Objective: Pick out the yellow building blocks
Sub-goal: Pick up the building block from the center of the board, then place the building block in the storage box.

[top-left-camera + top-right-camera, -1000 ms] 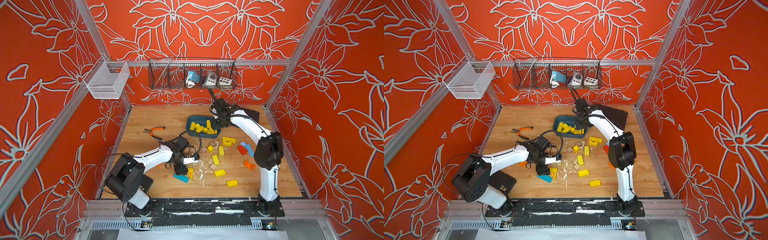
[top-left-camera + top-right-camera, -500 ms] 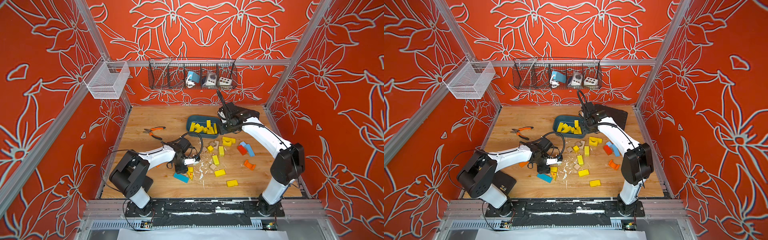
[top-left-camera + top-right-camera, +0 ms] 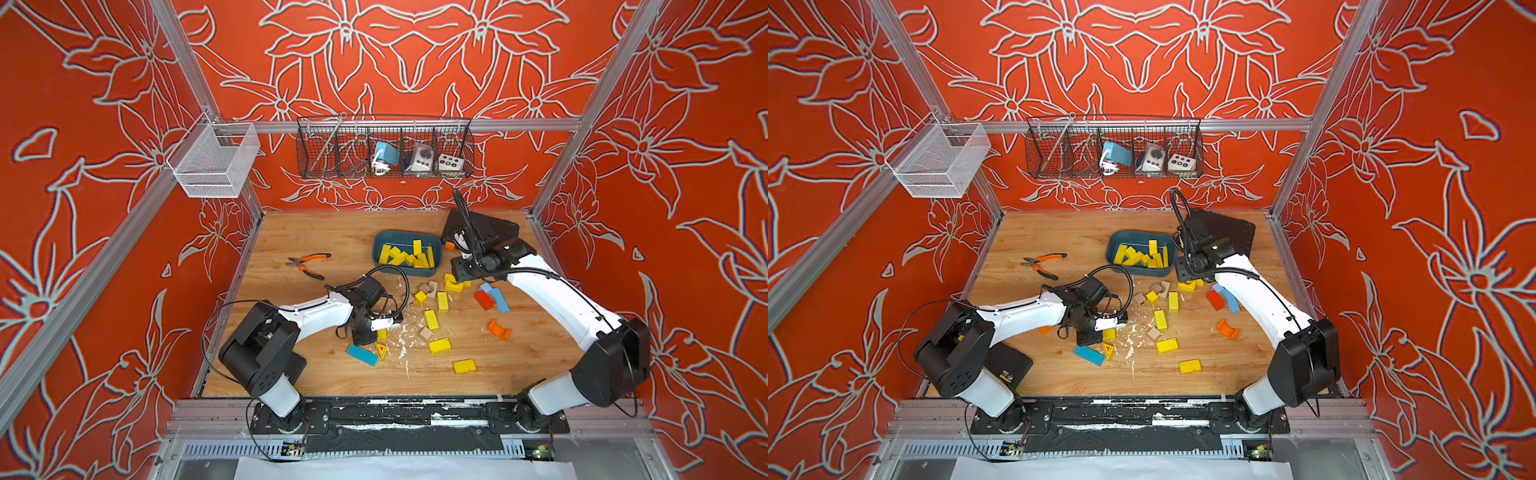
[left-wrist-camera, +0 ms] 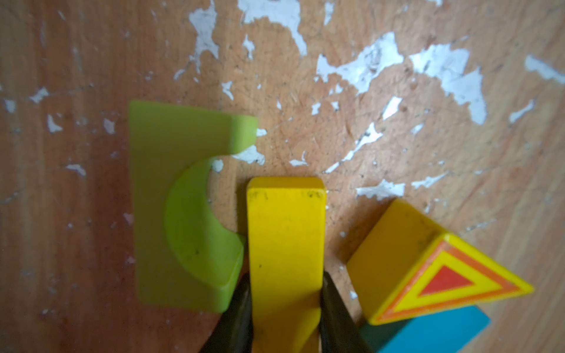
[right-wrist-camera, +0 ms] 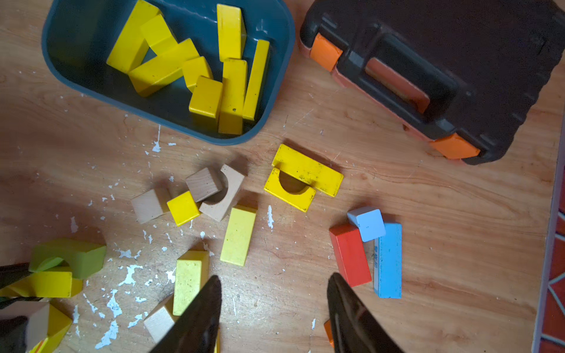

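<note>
We see the left gripper [image 4: 286,287] clamped on a long yellow painted wooden bar [image 4: 286,226]. Its black fingers [image 4: 241,305] press the bar's two long sides near one end, since the narrow width is the span that fits between them. The bar looks to be lying flat on the flaked wooden tabletop [image 4: 91,61], so we judge it gripped but not yet lifted.

A lime-green wooden arch block [image 4: 171,189] touches the bar on one side, and one finger is wedged into the corner where they meet. A yellow triangular block with a red-and-orange face [image 4: 440,275] lies just beside the bar on the other side, next to a flat teal block [image 4: 434,330]. We think a straight upward lift suits this crowding — a sideways pull would drag the arch along.

The right gripper [image 5: 274,279] hangs over the scatter with its jaws apart and nothing between them, probably choosing a target.

Many of the yellow building blocks [image 5: 162,68] are already heaped in the blue-grey plastic tray [image 5: 76,45], leaning on one another as dropped pieces would. The rest are loose on the table:
- a yellow arch [image 5: 289,191] touching a yellow slab [image 5: 308,169]
- a small yellow cube [image 5: 182,208] among the unpainted tan blocks [image 5: 203,183]
- several more bars — two of them [image 3: 439,345] well apart from the tray, near the table's front edge
</note>
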Available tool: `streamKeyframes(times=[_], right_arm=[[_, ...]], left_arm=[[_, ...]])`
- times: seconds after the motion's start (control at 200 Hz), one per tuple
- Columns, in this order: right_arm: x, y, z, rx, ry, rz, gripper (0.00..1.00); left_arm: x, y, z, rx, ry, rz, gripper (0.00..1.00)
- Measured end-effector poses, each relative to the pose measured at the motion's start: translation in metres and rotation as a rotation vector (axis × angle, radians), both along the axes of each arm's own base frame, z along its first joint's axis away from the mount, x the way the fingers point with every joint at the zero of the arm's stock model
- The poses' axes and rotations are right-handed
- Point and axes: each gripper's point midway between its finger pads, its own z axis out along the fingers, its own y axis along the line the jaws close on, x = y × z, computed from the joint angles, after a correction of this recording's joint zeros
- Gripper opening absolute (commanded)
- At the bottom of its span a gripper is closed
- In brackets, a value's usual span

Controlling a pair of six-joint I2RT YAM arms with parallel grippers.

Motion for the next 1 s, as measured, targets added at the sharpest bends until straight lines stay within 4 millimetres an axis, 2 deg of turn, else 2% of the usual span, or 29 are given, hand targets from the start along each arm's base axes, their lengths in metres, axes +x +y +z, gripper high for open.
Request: streamKeyframes(times=[0.205, 0.355, 0.52, 0.706, 0.856, 0.916, 1.001], right_arm=[[-0.013, -0.017, -0.029, -0.01, 0.056, -0.053, 0.59], [-0.011, -0.025, -0.036, -0.004, 0.06, -0.086, 0.59], [-0.01, -0.028, -0.045, 0.021, 0.068, -0.111, 0.59], [-0.014, -0.031, -0.054, 0.033, 0.09, -0.126, 0.6], [-0.015, -0.03, -0.059, 0.046, 0.098, -0.136, 0.6], [-0.017, -0.03, -0.062, 0.048, 0.104, -0.14, 0.6], [-0.022, -0.031, -0.068, 0.049, 0.118, -0.145, 0.6]], left_arm=[[0.0, 0.001, 0.001, 0.003, 0.006, 0.017, 0.17], [-0.006, 0.006, 0.006, 0.031, 0.036, 0.036, 0.16], [0.003, 0.001, 0.038, 0.015, 0.017, 0.052, 0.16], [0.033, -0.022, 0.097, -0.068, -0.066, 0.083, 0.18], [0.07, -0.044, 0.148, -0.148, -0.181, 0.119, 0.18], [0.088, -0.052, 0.158, -0.158, -0.219, 0.137, 0.18], [0.114, -0.064, 0.16, -0.157, -0.256, 0.164, 0.17]])
